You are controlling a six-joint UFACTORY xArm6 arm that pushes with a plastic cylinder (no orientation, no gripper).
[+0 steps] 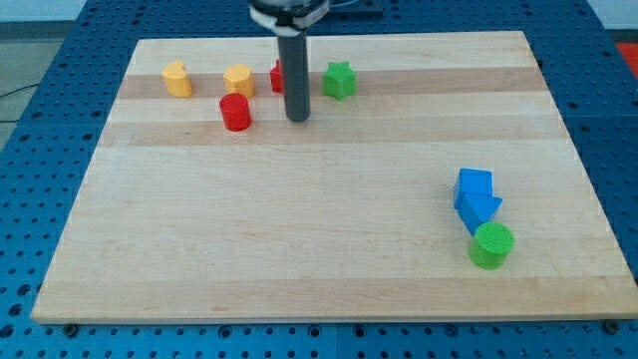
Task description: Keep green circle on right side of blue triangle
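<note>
One pale wood board (329, 269) w/ blocks, on blue perforated bench (60, 30).

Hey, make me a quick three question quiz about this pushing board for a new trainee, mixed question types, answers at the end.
1. True or false: my tip touches the green round block.
2. Which block lies nearest my tip? A) red round block B) green star-shaped block C) blue triangular block
3. Fill in: the green round block sits toward the view's ______ of the blue triangular block, close against it.

Key: 1. False, my tip is far off near the view's top, on the wooden board. 2. A. 3. Bottom, slightly right.
</note>
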